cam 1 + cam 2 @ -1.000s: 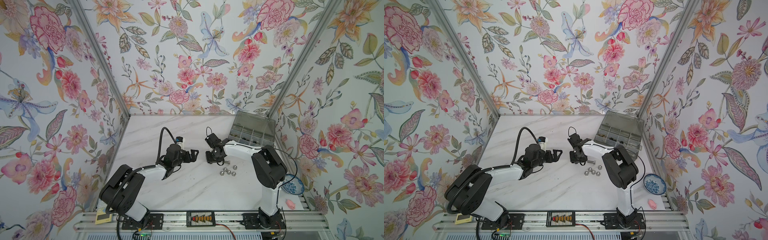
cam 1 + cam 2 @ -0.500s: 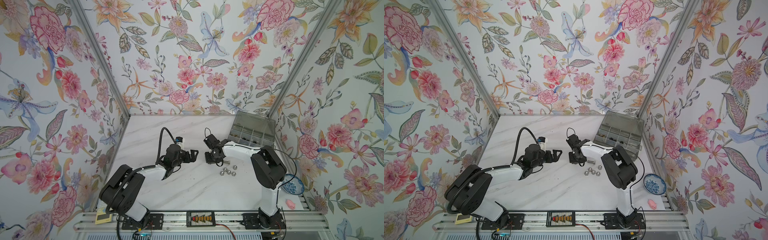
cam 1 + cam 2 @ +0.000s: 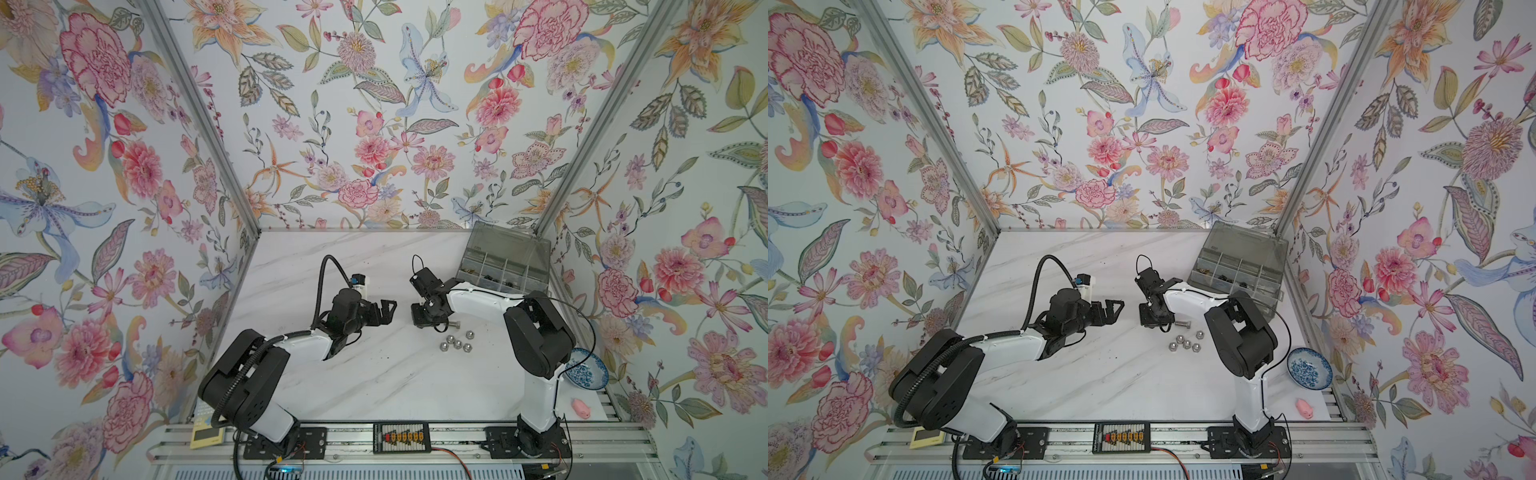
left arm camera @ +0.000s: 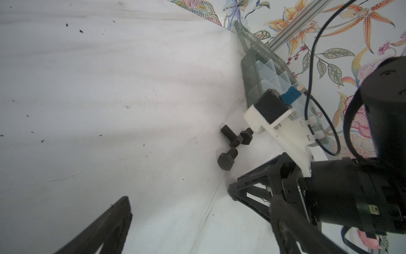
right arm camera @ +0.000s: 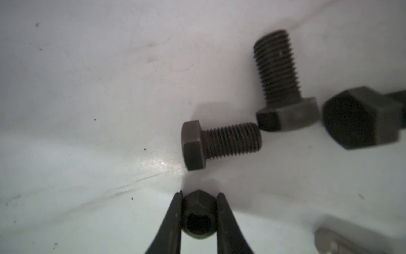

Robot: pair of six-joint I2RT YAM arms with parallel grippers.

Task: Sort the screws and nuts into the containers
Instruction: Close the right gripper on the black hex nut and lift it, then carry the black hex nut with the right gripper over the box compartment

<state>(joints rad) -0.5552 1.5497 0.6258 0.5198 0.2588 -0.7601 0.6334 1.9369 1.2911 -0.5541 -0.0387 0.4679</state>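
My right gripper [image 5: 199,198] is shut on a small black hex nut [image 5: 198,216], pinched between both fingers low over the table. Just beyond it lie three black screws [image 5: 222,144], also seen in the left wrist view [image 4: 230,143]. A silver bolt [image 3: 455,325] and several silver nuts [image 3: 457,344] lie beside the right gripper [image 3: 428,320] in both top views. My left gripper [image 3: 388,309] hovers open and empty to the left of the screws. The containers are compartments of a smoky-grey organiser box [image 3: 513,245] at the back right, its lid raised.
A blue-and-white bowl [image 3: 586,369] and a pink toy [image 3: 582,408] sit at the front right edge. A yellow device [image 3: 206,432] lies by the left arm's base. Floral walls close in three sides. Dark specks dot the marble table [image 3: 332,257].
My right gripper's jaws have closed in onto the black nut and shifted slightly right. The left arm has not moved.
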